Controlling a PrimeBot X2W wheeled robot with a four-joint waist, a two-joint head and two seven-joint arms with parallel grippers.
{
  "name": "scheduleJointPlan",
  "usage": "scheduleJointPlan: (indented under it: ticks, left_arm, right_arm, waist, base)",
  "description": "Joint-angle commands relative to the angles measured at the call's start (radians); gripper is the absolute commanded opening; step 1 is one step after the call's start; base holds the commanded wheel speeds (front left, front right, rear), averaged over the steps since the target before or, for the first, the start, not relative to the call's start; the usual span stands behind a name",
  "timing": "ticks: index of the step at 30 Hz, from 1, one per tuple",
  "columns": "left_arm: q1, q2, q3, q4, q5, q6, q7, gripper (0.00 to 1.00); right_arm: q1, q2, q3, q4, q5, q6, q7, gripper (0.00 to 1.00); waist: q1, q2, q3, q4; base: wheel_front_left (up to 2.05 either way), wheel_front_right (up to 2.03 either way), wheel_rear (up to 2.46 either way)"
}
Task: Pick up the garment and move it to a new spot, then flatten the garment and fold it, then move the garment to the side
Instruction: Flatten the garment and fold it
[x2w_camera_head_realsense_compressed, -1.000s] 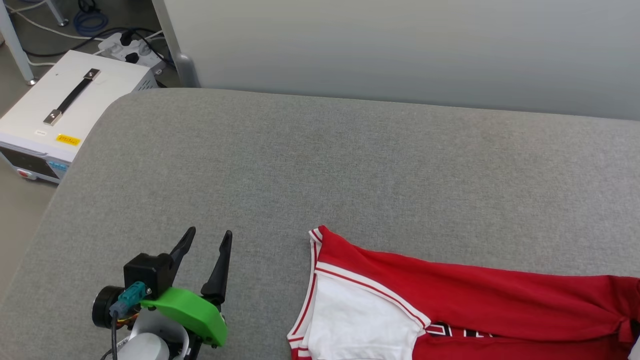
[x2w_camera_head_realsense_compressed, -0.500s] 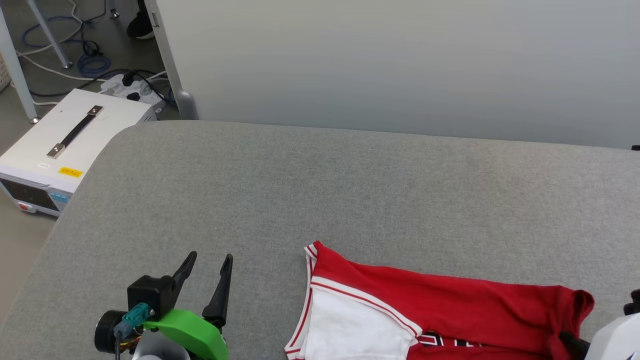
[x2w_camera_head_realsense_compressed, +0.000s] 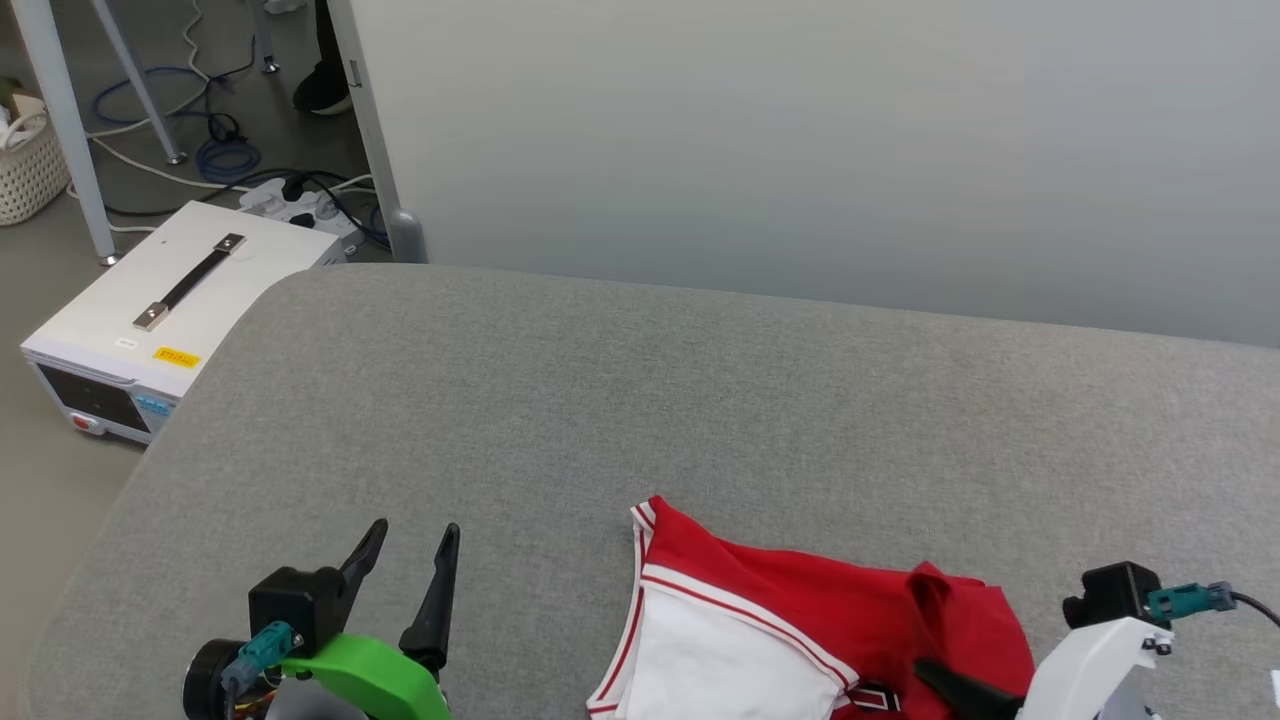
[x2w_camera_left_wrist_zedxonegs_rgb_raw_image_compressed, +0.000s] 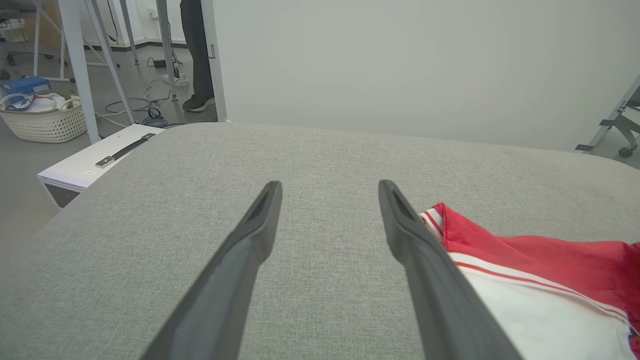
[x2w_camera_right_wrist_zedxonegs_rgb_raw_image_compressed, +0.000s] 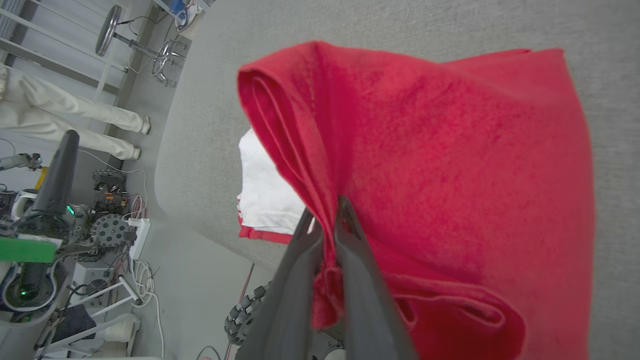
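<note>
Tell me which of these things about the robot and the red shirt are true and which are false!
1. The right gripper pinches the red shirt. True.
2. The left gripper holds the shirt too. False: it is open and apart from it.
3. The shirt has a white sleeve. True.
4. The shirt lies on bare wood. False: it lies on a grey cloth-covered table.
5. A white box sits on the table. False: it stands on the floor.

We find no text that we can read in full. At the bottom of the head view, the garment (x2w_camera_head_realsense_compressed: 850, 615) shows a sliver of black, white-edged lettering (x2w_camera_head_realsense_compressed: 876, 694), too cut off to read. At the left, the yellow label (x2w_camera_head_realsense_compressed: 177, 357) on the white box (x2w_camera_head_realsense_compressed: 262, 280) is too small to read.
</note>
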Motion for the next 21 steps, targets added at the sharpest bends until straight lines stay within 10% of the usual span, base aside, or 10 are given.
scheduleJointPlan:
  ticks: [1,21]
  left_arm:
    - [0.018,0.006,0.001,-0.003,-0.005,0.008,-0.001,1.00]
    - [-0.014,0.002,0.001,-0.001,-0.007,0.005,0.002,1.00]
  right_arm:
    - [-0.019,0.004,0.035,0.010,0.057,-0.001,-0.020,0.00]
    - [-0.298,0.005,0.370,0.440,0.317,-0.001,-0.389,0.00]
  waist:
    - [0.0000,0.0000,-0.008,0.015]
    - [0.0000,0.0000,0.050,0.124]
  base:
    - [0.00,0.00,0.00]
    - [0.00,0.00,0.00]
